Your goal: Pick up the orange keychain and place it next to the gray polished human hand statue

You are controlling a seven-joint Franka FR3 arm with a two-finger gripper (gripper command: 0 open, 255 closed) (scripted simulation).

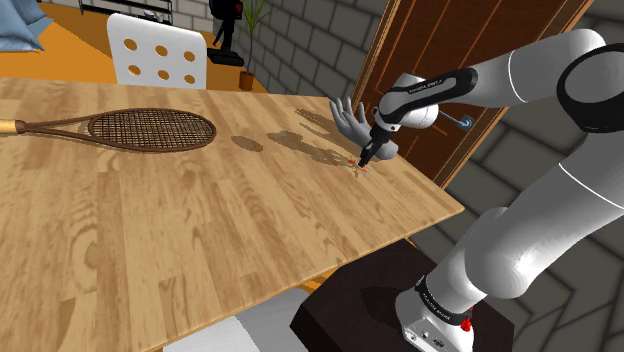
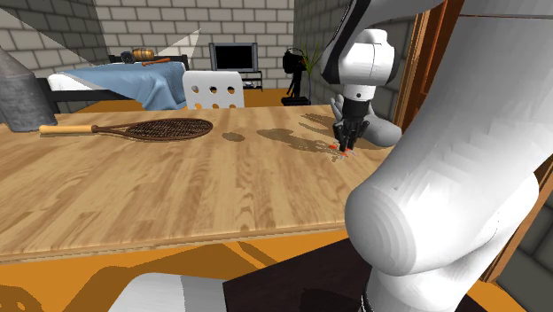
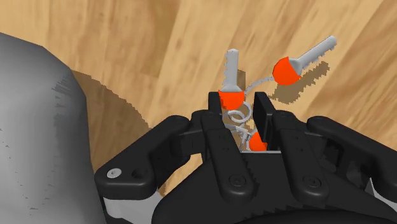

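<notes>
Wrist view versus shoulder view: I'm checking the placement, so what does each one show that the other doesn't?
Wrist view's own: the keychain up close, with grey key blades, orange heads and a wire ring, at the tip of the gripper, close beside the grey hand statue. Shoulder view's own: the tennis racket, the white chair and the wooden door. Shared: gripper, keychain, hand statue and wooden table.

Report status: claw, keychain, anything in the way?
Black claw shut on the orange-capped keychain, down near the wooden table. Grey polished hand statue right beside it. Nothing between them.
</notes>
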